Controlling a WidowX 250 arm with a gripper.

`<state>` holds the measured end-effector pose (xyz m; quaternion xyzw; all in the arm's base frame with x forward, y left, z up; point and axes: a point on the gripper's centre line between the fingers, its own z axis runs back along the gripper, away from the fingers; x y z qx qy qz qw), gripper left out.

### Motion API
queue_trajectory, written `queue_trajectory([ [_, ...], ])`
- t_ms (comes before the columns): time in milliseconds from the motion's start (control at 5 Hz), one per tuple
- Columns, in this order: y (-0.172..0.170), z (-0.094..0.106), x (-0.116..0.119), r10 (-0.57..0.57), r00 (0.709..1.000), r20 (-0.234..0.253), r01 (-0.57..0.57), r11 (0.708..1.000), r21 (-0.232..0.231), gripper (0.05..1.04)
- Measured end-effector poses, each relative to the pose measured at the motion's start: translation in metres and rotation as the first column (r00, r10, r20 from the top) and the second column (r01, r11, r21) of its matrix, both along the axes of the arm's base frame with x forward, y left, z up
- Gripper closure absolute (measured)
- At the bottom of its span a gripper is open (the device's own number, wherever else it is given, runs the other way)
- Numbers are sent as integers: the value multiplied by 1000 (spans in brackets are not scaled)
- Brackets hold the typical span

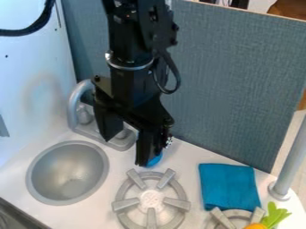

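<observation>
Blue object (155,160), mostly hidden, sits at the far side of the left burner (124,205), beside one finger of the black gripper (124,152). Fingers spread well apart; nothing seen held between them. Judgement: centre the gap over the object before lowering, keep clear of the faucet (73,107), close gently; shape uncertain.
</observation>
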<state>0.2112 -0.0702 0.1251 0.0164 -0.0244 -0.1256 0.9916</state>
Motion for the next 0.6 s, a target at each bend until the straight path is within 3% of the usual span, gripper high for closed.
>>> queue_trajectory([
  [200,0,-7,-1,5,1000,-24,-4,1000,9,73],
  [400,-30,-37,19,-71,996,-62,75,995,63,74],
  [600,-50,-61,36,-119,991,-55,124,989,85,74],
])
